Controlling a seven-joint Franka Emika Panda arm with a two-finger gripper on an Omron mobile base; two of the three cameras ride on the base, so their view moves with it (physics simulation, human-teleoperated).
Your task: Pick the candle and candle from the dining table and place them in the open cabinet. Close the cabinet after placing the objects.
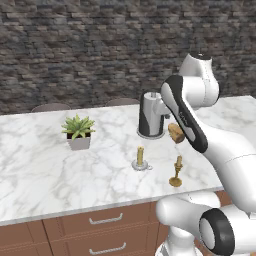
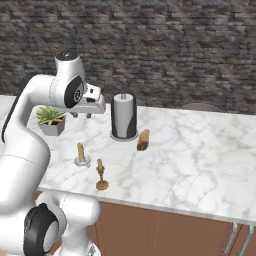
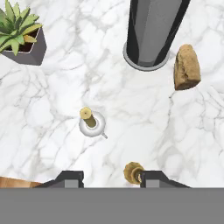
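Two yellow candles stand on the marble dining table point(image 1: 40, 170) point(image 2: 200, 160) point(image 3: 52, 109) near its front edge. The stubby candle in a silver dish point(image 1: 141, 159) point(image 2: 81, 154) point(image 3: 90, 121) is left of the candle on a slim brass candlestick point(image 1: 177, 172) point(image 2: 101, 176) point(image 3: 132, 172). My gripper point(image 2: 82, 115) point(image 3: 111, 178) hangs well above them, pointing down, open with nothing between its fingers. Seen from the hand, the brass candlestick lies far below, just inside the right fingertip point(image 3: 153, 177). The cabinet is in view.
A tall steel paper-towel stand point(image 1: 150, 115) point(image 2: 124, 117) point(image 3: 153, 30) is behind the candles, with a brown bread-like lump point(image 1: 175, 132) point(image 2: 143, 139) point(image 3: 187, 68) to its right. A potted succulent point(image 1: 79, 131) point(image 2: 51, 120) point(image 3: 19, 35) sits left. Brown drawers point(image 1: 105, 220) run below the tabletop.
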